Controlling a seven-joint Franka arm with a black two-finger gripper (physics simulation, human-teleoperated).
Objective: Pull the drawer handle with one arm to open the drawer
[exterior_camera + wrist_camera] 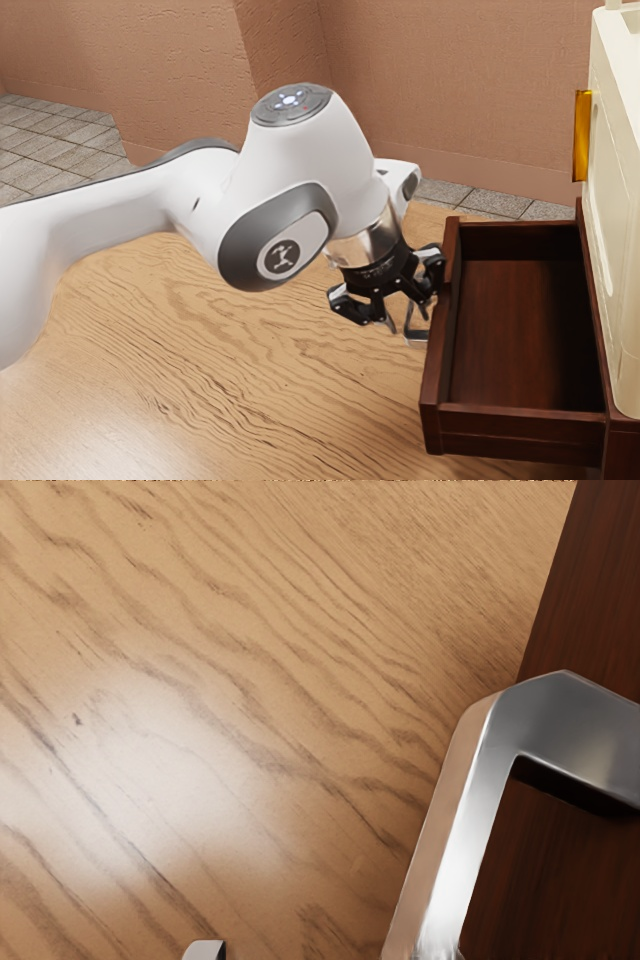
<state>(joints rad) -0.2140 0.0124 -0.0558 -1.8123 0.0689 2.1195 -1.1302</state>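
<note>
My gripper (408, 318) is at the front of the drawer, pointing down with its fingers apart, so it stands open. The brown drawer (516, 422) is pulled well out of the cabinet and its inside shows. Its grey metal handle (414, 338) is by the fingertips, partly hidden by them. The wrist view has the handle (470, 810) close up, standing off the dark drawer front (602, 570). One of the gripper's fingers (206, 951) pokes in to one side of the handle, apart from it.
The cream cabinet body (622, 250) rises at the exterior view's right, with a golden handle (582, 136) higher up. Wood-grained surface (250, 400) lies below the arm. A brown wall (450, 90) stands behind.
</note>
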